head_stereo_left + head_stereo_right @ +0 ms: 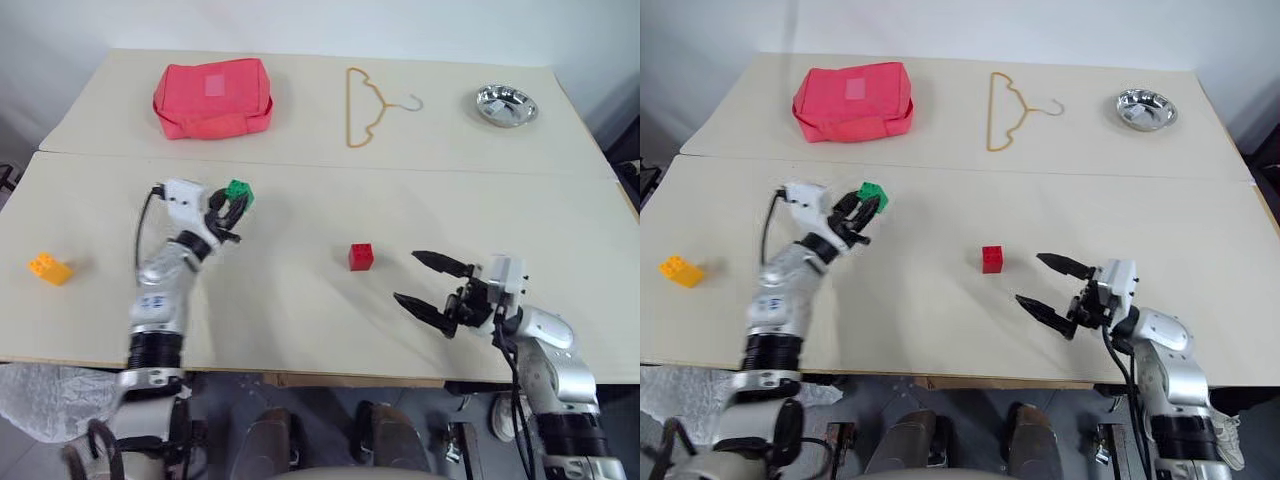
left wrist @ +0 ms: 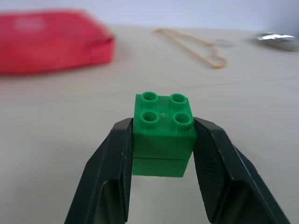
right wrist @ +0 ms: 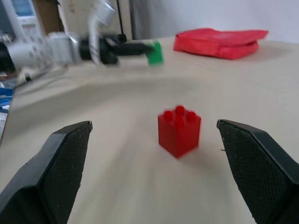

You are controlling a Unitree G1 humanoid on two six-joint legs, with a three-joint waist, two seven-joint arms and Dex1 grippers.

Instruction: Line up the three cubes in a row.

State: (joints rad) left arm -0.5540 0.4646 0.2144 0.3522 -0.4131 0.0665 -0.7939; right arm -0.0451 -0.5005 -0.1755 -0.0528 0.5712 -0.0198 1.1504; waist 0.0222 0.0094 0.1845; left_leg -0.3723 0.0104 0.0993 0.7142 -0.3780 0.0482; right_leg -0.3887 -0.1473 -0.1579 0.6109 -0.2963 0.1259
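My left gripper [image 1: 238,203] is shut on the green cube [image 1: 240,191] and holds it clear of the table, left of the middle; its studs face up between the fingers [image 2: 110,163] in the left wrist view, green cube [image 2: 163,133]. The red cube [image 1: 361,256] rests on the table near the centre. My right gripper [image 1: 430,282] stands open a short way to its right, level with it, with the red cube [image 3: 179,130] ahead of its fingers. The orange-yellow cube [image 1: 49,268] lies at the table's far left edge.
A red fabric pouch [image 1: 212,98] lies at the back left. An orange wire hanger [image 1: 365,105] sits at the back middle and a small metal bowl [image 1: 506,104] at the back right. A seam [image 1: 400,168] runs across between the two tabletops.
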